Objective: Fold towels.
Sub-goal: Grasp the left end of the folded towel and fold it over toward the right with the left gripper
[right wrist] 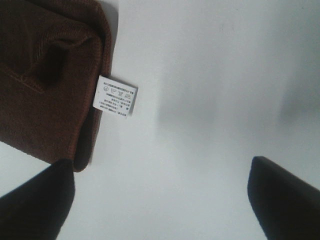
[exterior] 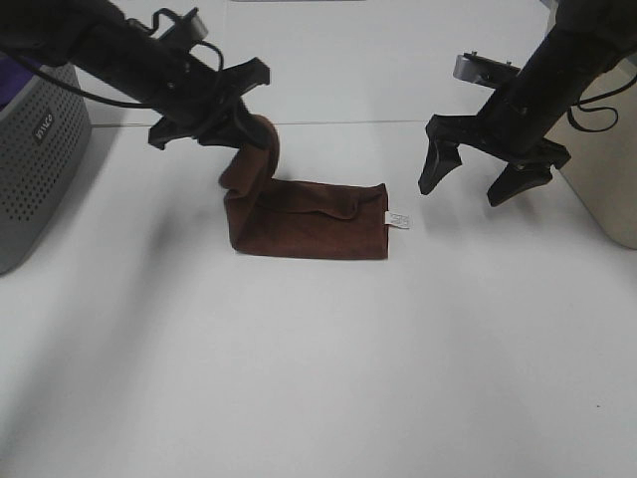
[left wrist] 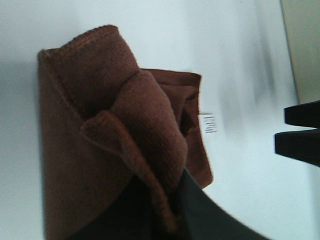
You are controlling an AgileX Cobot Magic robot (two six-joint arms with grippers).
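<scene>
Towel [exterior: 318,224], dark brown, lies near the middle of the bench as a folded strip running left to right, with its left end pulled up off the surface. The left tool [exterior: 234,124] is clamped on that raised end. The left wrist view shows the cloth bunched into thick folds and running down between the dark fingers [left wrist: 200,215]. The right tool [exterior: 463,189] hangs just right of the towel's right end, its jaws spread wide and holding nothing. In the right wrist view its two fingertips [right wrist: 35,205] stand well apart with bare surface between them, one just beside the towel's corner but not gripping it. A small white care label [exterior: 398,220] sticks out from that right end and lies flat.

The bench [exterior: 318,378] is plain matte white, and soft shadows fall under both arms and along the near edge of the cloth. A thin seam [exterior: 398,121] crosses it from left to right on the far side, behind the towel.

At the far left stands a grey bin [exterior: 35,169] with perforated walls and a small dark tag on its side. Something purple [exterior: 15,75] shows over its rim, too little of it to name. At the right edge, behind the right arm, a beige unit [exterior: 607,189] with a rounded lower corner stands on the bench; only its side shows.
</scene>
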